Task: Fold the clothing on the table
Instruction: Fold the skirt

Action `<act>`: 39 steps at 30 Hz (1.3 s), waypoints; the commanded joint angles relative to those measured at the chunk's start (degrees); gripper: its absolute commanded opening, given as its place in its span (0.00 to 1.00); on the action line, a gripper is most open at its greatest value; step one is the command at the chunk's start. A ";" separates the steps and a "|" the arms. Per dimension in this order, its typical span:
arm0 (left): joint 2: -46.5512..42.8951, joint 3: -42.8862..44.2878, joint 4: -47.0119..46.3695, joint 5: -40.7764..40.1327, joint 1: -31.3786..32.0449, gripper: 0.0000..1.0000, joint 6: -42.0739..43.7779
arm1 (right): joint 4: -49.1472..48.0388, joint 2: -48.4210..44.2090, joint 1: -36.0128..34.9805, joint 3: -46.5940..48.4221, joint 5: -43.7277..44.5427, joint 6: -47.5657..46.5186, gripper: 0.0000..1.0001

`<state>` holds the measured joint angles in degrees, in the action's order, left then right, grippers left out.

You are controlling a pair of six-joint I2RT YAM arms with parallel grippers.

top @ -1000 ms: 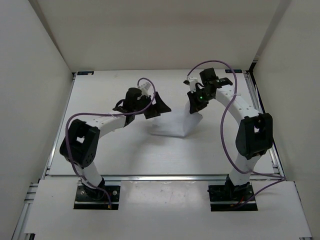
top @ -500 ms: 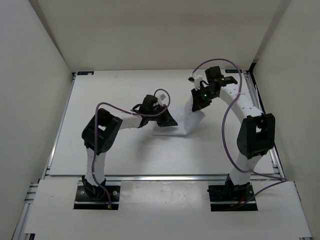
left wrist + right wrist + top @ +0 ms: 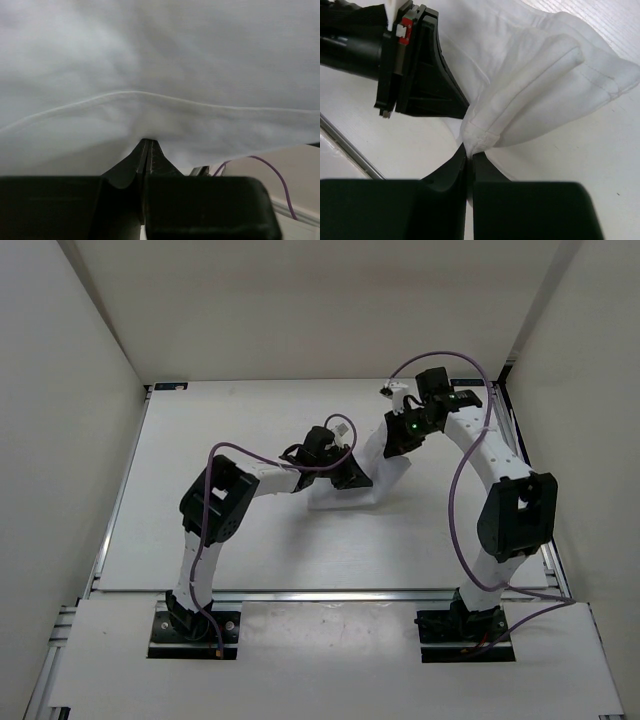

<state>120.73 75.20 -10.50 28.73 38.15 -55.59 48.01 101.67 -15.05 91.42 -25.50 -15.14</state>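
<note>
White and thin, the clothing [image 3: 378, 490] sits around the middle of the table [image 3: 200, 440], a little right of centre. From the top view its longer run goes from the near left to the far right. The near-left part lies flat on the tabletop and the far-right end is drawn up off it, towards the right gripper [image 3: 393, 448]. In the right wrist view the raised end is bunched into soft folds with stitched hems, and the folds fan out to the right.

The left arm rises from its base at the near left to a bent elbow. Its forearm then reaches right, so that the left gripper [image 3: 352, 478] is over the left part of the fabric, with its fingertips at the middle. Its fingers are pressed together on a hemmed edge, and the cloth spreads away from the tips in its wrist view.

The right arm stands up from the near right, arches far and leftward, and tips its wrist down towards the near left. Its fingers are closed and pinch a folded hem corner. The two grippers are near each other, with the fabric between them. Purple cables [image 3: 455, 490] loop along both arms.
</note>
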 commanded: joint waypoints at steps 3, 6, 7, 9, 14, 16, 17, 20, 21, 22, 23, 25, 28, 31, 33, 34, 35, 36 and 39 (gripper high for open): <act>-1.55 -2.07 1.10 -3.50 -0.97 0.00 -0.57 | -0.10 -4.11 1.17 1.66 -2.63 0.55 0.00; -0.76 -1.64 0.05 -3.94 -0.89 0.00 -1.27 | 0.07 -4.99 1.60 1.39 -3.50 0.46 0.00; -0.41 -1.55 0.04 -4.29 -1.06 0.00 -1.36 | 0.50 -5.25 1.60 1.22 -3.86 0.55 0.00; 0.38 -0.06 0.13 -5.09 -1.15 0.00 -1.53 | 0.07 -5.17 1.60 0.17 -4.21 0.37 0.00; 4.25 6.00 0.75 -4.91 -0.98 0.00 -3.11 | -0.28 -5.96 1.51 -1.76 -5.09 0.02 0.00; 6.35 7.58 1.18 -4.91 -0.27 0.00 -3.73 | -0.98 -5.87 1.33 -2.82 -5.35 0.19 0.00; 6.97 8.55 1.45 -5.09 -0.01 0.00 -3.99 | -0.90 -6.21 1.25 -3.43 -5.09 -0.07 0.00; 8.73 9.09 1.98 -4.91 0.08 0.00 -4.43 | -1.86 -5.96 0.90 -3.44 -5.18 0.28 0.00; 9.35 9.00 2.06 -4.65 0.52 0.00 -4.96 | -1.95 -6.39 0.55 -3.44 -5.00 0.46 0.00; 9.26 9.00 1.89 -4.39 0.17 0.00 -5.31 | -2.48 -6.57 0.63 -3.70 -4.39 0.55 0.00; 10.05 8.83 1.89 -4.30 0.69 0.00 -5.40 | -2.74 -6.48 0.29 -4.14 -4.47 0.46 0.00; 10.58 10.49 1.45 -3.69 1.30 0.00 -5.40 | -2.83 -6.48 -0.33 -5.19 -3.69 0.72 0.00; 10.85 12.60 2.68 -2.80 1.40 0.00 -5.49 | -4.06 -6.22 -0.07 -6.25 -2.20 0.81 0.00; 7.25 11.99 3.29 -4.55 0.70 0.00 -3.04 | -4.15 -5.78 0.10 -6.43 -0.88 0.81 0.00; 2.78 11.73 4.52 -5.70 -0.70 0.00 -1.72 | -4.24 -5.43 0.19 -6.25 0.88 0.81 0.00; 1.98 11.29 6.09 -6.92 -1.32 0.00 -0.41 | -4.41 -5.34 0.28 -6.25 1.15 0.98 0.00; -0.03 11.72 8.54 -8.41 -1.93 0.00 1.61 | -4.50 -4.90 0.28 -5.99 1.41 1.25 0.00; -2.84 11.20 10.48 -8.86 -2.55 0.00 2.76 | -4.50 -4.46 0.98 -5.73 1.59 1.42 0.00; -8.90 6.22 12.70 -13.86 -4.39 0.00 6.28 | -4.50 -4.02 1.07 -4.76 2.29 1.34 0.00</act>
<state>123.28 84.44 -0.97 20.34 36.05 -54.26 45.12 97.97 -14.44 84.90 -24.23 -14.09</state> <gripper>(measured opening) 0.098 0.022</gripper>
